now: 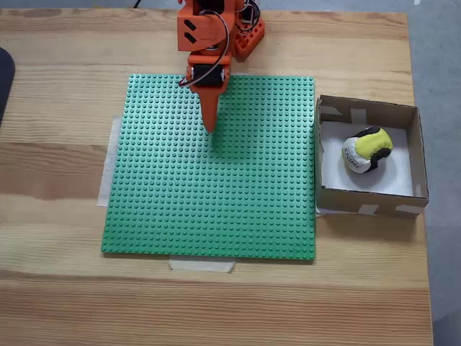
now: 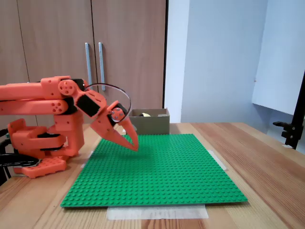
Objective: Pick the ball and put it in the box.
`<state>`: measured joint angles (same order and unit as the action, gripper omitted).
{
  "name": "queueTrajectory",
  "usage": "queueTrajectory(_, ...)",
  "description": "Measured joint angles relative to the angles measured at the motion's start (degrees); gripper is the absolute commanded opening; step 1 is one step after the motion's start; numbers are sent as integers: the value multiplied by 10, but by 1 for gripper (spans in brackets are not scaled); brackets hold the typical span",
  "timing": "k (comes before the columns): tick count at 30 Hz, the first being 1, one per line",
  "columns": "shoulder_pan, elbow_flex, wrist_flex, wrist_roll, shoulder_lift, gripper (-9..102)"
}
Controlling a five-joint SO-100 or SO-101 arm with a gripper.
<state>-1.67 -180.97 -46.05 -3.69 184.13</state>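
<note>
The ball [image 1: 367, 149], with white, black and yellow patches, lies inside the brown cardboard box [image 1: 369, 201] at the right of the table in a fixed view. In another fixed view the box [image 2: 151, 124] stands behind the green plate, with a bit of the ball [image 2: 145, 114] showing over its wall. My orange gripper [image 1: 210, 128] hangs shut over the back part of the green studded baseplate [image 1: 216, 194], far left of the box, holding nothing. From the side the gripper [image 2: 135, 146] points down, its tips just above the baseplate [image 2: 162, 171].
The baseplate is taped to a wooden table [image 1: 65, 288]. My arm's orange base [image 2: 38, 143] sits at the table's back edge. Cupboard doors [image 2: 90, 47] stand behind. A dark object [image 1: 3, 79] lies at the left edge.
</note>
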Motion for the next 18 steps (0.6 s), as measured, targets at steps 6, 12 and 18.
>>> queueTrajectory(6,-1,0,0,4,0,-1)
queueTrajectory(12,-1,-1,4,-13,0,1)
queueTrajectory(18,-1,-1,4,-21,0,1)
